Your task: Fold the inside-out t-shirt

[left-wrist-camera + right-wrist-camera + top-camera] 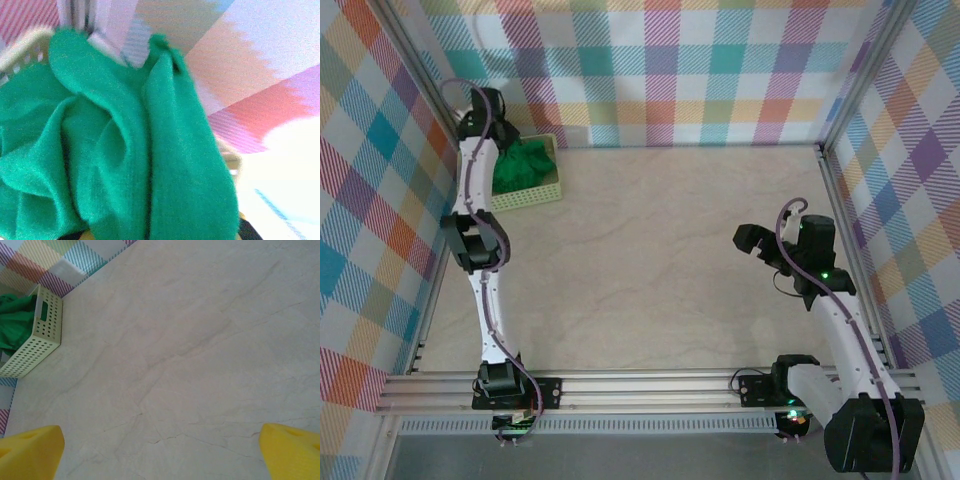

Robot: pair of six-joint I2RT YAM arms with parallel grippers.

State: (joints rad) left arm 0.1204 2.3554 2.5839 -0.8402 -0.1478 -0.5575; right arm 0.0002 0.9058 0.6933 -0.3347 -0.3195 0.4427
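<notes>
Bright green, wrinkled fabric t-shirt (pixel 528 165) is seen bunched inside a pale yellow-green perforated plastic basket (pixel 535 196). The basket is set at 10 o'clock on the beige marbled surface (pixel 660 250) (tight in the far-left corner). Left pincer (pixel 508 140) is found above the basket, closed on a raised fold of the shirt. Right pincer (pixel 758 246) is held wide apart and empty, above bare surface at 3 o'clock.

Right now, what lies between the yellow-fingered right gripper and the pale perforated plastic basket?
Bare beige tabletop, from the right gripper to the basket; the right wrist view shows it.
</notes>
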